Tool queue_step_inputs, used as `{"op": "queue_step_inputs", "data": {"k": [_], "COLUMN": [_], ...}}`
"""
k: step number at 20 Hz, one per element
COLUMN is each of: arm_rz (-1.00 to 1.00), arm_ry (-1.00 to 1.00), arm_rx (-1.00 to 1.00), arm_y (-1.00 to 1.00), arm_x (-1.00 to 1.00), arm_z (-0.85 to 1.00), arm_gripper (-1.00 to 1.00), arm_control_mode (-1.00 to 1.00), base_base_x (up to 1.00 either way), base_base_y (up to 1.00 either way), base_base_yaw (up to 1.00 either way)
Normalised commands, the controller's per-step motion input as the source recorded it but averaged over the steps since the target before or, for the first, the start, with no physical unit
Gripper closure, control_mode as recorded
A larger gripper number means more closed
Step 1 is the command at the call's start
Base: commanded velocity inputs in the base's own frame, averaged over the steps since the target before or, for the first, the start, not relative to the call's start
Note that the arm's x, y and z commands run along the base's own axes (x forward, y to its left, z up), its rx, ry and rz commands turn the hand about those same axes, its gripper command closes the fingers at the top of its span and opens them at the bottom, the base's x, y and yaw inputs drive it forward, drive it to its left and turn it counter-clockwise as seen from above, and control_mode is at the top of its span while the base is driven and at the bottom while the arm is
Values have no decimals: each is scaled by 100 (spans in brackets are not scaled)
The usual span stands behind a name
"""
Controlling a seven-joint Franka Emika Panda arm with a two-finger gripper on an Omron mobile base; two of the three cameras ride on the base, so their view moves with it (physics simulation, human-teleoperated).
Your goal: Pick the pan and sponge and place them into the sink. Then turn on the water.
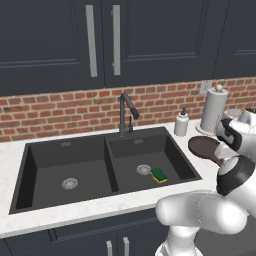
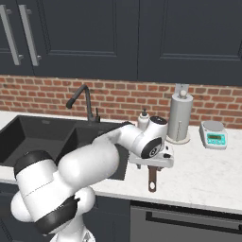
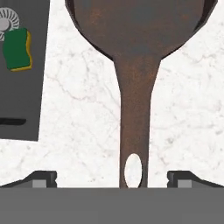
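Already the sponge (image 1: 159,175) lies in the sink (image 1: 112,145); the end effector (image 3: 111,180), spread wide, probably hovers above the pan (image 3: 135,52) handle and must lower before closing.

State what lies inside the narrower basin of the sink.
In the sink, the narrower basin holds the sponge beside a round silver drain. No water runs from the faucet. The basin's near wall hides the floor strip just behind it.
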Motion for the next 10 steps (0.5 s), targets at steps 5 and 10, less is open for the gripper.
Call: {"op": "queue_step_inputs", "data": {"k": [5, 10], "arm_rz": [0, 0], "arm_ry": [0, 0], "arm_rx": [0, 0], "arm_y": [-8, -9], "arm_x": [47, 37], "arm_z": [-32, -30], "arm_gripper": [-100, -100], "arm_control_mode": [-100, -100], "base_base_x": [0, 0], "base_base_y": [0, 0], "base_base_yaw": [0, 0]}}
